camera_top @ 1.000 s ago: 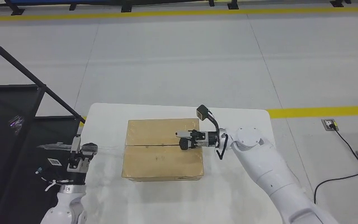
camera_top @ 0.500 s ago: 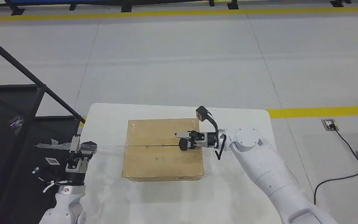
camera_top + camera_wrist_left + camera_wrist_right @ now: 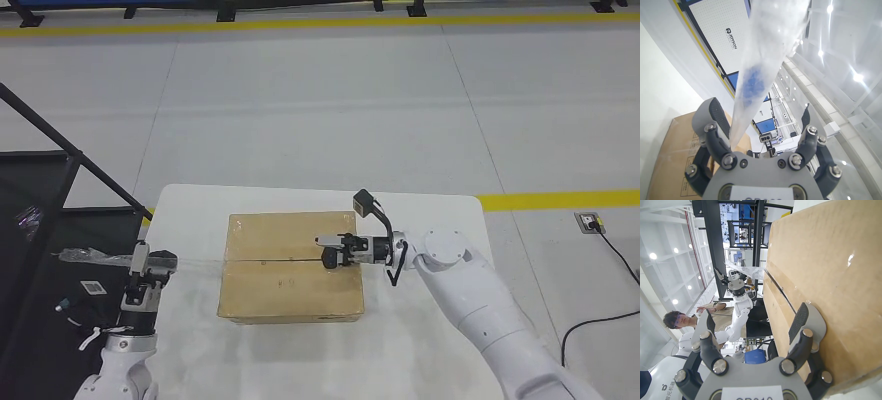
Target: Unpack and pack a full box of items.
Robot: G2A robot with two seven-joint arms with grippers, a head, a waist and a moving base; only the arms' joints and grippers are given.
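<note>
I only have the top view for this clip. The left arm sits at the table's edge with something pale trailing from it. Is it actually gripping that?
Observer: No. In the left wrist view the left gripper is open; a strip of clear film just clings along one finger pad.
Reviewer: Attached to anything else?
Observer: The right wrist view shows it running from that gripper to the edge of the box, about where the seam ends.
Reviewer: And the other arm?
Observer: The right gripper is open; one finger rests against the box top beside the seam, the other is off in the air.
</note>
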